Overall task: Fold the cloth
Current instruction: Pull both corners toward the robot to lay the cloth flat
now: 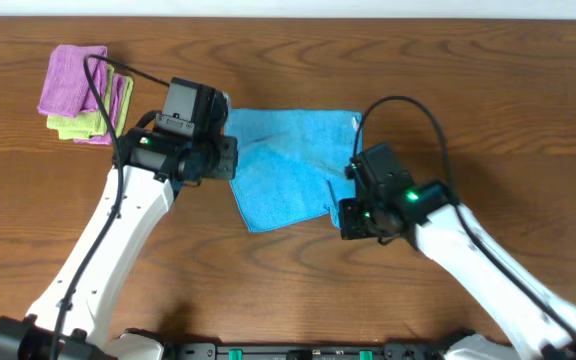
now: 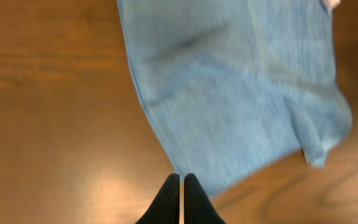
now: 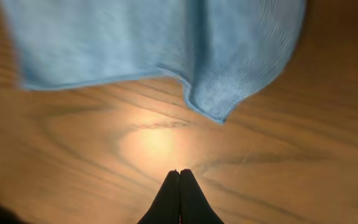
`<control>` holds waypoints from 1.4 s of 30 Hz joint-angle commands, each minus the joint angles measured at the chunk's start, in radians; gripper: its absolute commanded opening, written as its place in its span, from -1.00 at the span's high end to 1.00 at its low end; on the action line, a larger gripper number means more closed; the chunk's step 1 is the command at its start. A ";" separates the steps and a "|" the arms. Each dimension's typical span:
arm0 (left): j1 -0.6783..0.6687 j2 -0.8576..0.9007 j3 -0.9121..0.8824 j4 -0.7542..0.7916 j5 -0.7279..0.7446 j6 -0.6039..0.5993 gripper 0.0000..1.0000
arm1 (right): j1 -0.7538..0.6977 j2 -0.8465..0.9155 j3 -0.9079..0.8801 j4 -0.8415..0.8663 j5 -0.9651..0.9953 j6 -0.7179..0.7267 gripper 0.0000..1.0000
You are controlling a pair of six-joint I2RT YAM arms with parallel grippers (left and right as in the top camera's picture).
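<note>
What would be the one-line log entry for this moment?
cloth: spread out, rumpled, not folded | left gripper: shut, empty, near cloth edge | right gripper: shut, empty, apart from cloth

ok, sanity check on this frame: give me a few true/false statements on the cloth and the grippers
1. The left gripper and right gripper are both shut and empty. True.
2. The right gripper holds a corner of the cloth. False: the cloth lies free on the table, its nearest corner ahead of the shut fingertips.
3. The purple cloth and green cloth sit stacked together, apart from the cloth. True.
4. The cloth hangs over the table edge. False: it lies wholly on the tabletop, between the two arms.
</note>
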 commanded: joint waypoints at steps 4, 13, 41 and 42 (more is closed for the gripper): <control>-0.096 -0.003 -0.122 0.038 0.028 -0.016 0.88 | -0.018 -0.144 0.002 -0.008 0.038 0.035 0.97; -0.201 -0.003 -0.375 0.220 -0.055 -0.200 0.88 | -0.097 -0.209 0.002 -0.021 -0.011 0.034 0.97; -0.201 0.127 -0.549 0.329 -0.062 -0.409 0.89 | -0.101 -0.218 0.002 -0.011 0.032 0.033 0.97; -0.201 0.127 -0.549 0.286 -0.075 -0.420 0.88 | -0.101 -0.218 0.002 -0.010 0.050 0.033 0.97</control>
